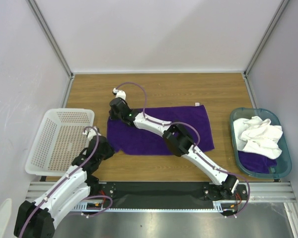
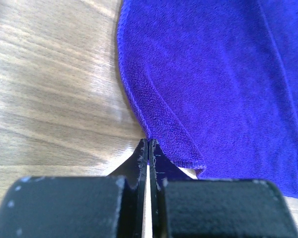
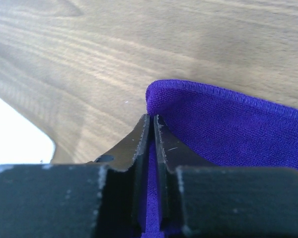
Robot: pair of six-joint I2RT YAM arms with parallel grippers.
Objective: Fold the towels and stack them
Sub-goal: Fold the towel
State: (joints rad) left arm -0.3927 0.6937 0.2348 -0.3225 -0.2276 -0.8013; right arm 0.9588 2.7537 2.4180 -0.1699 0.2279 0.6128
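Note:
A deep-purple towel (image 1: 161, 131) lies spread flat on the wooden table, with a small white tag at its far right corner. My right gripper (image 1: 114, 113) reaches across to the towel's far left corner. In the right wrist view it (image 3: 152, 118) is shut with purple cloth (image 3: 228, 129) between the jaws. My left gripper (image 1: 108, 148) is at the near left corner. In the left wrist view its shut tips (image 2: 148, 144) pinch the hem of the towel (image 2: 213, 79). A white towel (image 1: 260, 135) and another purple towel (image 1: 256, 162) lie in the teal bin.
A white perforated basket (image 1: 59, 141) stands at the left, close to my left arm. The teal bin (image 1: 283, 148) stands at the right edge. Grey walls enclose the table on three sides.

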